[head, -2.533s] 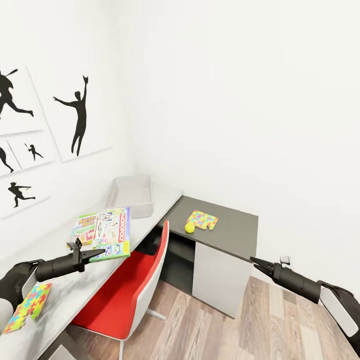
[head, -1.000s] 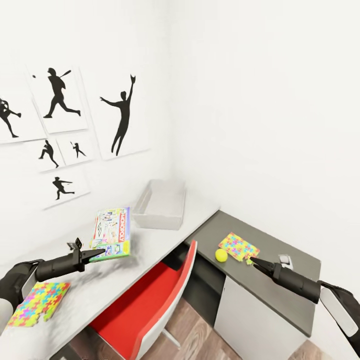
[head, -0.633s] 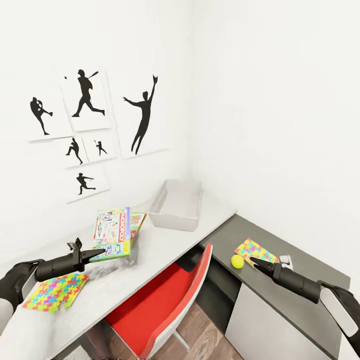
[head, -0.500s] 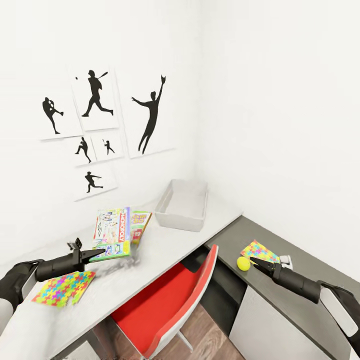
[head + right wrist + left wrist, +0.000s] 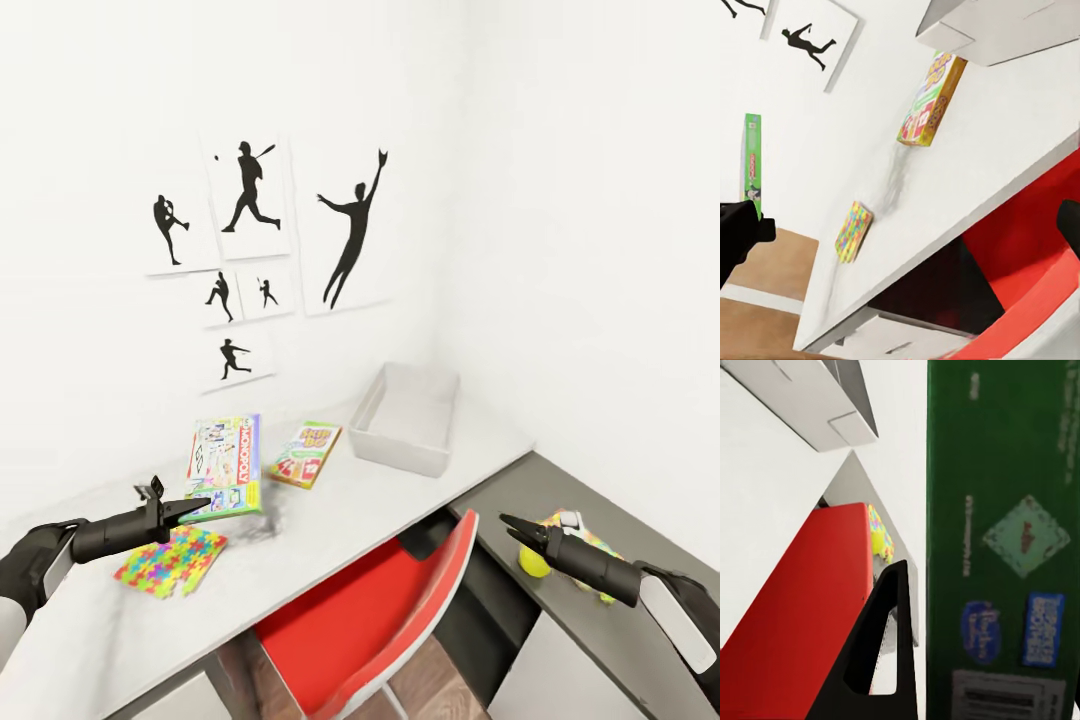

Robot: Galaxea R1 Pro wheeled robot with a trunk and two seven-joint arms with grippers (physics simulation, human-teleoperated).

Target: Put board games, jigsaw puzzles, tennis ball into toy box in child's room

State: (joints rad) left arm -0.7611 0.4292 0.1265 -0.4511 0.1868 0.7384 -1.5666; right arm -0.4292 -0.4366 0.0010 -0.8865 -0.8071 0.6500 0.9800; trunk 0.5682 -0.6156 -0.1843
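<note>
**Robot carries a Monopoly box toward the toy box on a white desk**

A Monopoly board game (image 5: 225, 467), upright with a green edge, is held above the long white table (image 5: 330, 520), pinched at its near edge between the fingers of the left gripper (image 5: 195, 505). In the left wrist view the box's green side sits close to one dark finger (image 5: 881, 649).

The light grey toy box (image 5: 408, 430) stands at the table's far end by the wall corner and looks empty. A Skip-Bo game (image 5: 304, 452) lies flat between it and the held box. One jigsaw puzzle (image 5: 171, 560) lies on the table just beside the left gripper.

The right gripper (image 5: 512, 526) hangs with its jaws wide open, holding nothing. Behind it, on a lower dark grey cabinet (image 5: 610, 520), rest the tennis ball (image 5: 532, 561) and a second puzzle (image 5: 590, 545), partly hidden by the arm.

Risks, as a judgement: the edge-only pinch could let the wide box sag or slip. The red chair (image 5: 380, 625) tucked under the table may block the base from closing in.
</note>
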